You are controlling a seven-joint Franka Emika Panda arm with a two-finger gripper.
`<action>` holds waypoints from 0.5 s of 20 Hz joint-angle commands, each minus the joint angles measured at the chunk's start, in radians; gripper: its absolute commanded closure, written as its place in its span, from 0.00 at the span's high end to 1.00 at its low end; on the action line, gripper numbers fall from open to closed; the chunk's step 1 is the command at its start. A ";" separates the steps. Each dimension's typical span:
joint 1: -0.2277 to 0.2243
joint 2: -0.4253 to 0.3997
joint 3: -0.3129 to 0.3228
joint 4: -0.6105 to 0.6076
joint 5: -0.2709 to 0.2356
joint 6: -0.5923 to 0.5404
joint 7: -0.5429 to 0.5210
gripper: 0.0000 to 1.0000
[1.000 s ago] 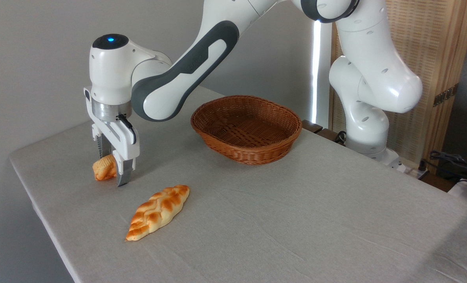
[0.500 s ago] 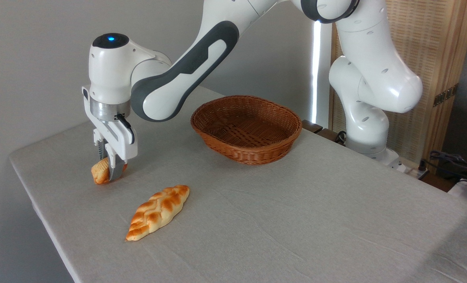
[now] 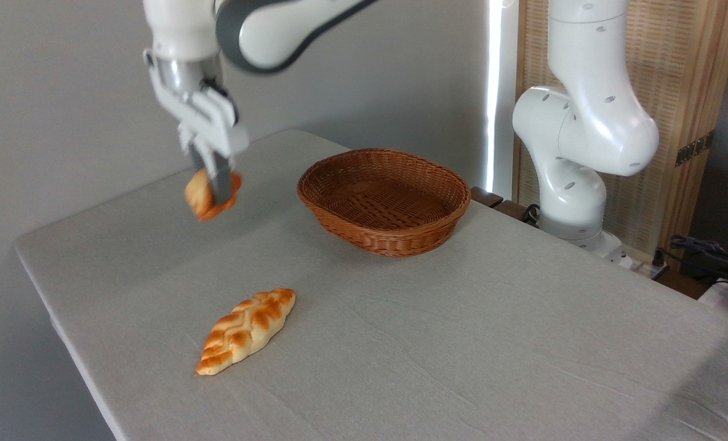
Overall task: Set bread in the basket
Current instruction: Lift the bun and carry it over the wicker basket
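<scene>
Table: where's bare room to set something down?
Biggest free patch: right and front of the table, between the braided loaf and the right edge. Also the left corner under the gripper holding the bun. The basket is empty.

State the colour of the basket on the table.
Brown woven wicker basket, clearest in the fixed camera view.

No readable text or labels, seemingly.

We see the gripper (image 3: pixel 215 191) clamped on the bread (image 3: pixel 207 196), held clear above the table (image 3: pixel 461 343). The basket (image 3: pixel 384 199) sits to its right, and a braided loaf (image 3: pixel 246 331) lies nearer us.
</scene>
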 commanded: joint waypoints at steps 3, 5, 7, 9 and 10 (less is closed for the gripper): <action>-0.120 -0.222 0.034 -0.097 -0.051 -0.262 0.058 0.07; -0.154 -0.279 0.036 -0.154 -0.051 -0.313 0.074 0.07; -0.200 -0.313 0.036 -0.217 -0.042 -0.366 0.105 0.07; -0.220 -0.359 0.039 -0.296 -0.040 -0.373 0.143 0.07; -0.225 -0.377 0.039 -0.333 -0.039 -0.371 0.162 0.08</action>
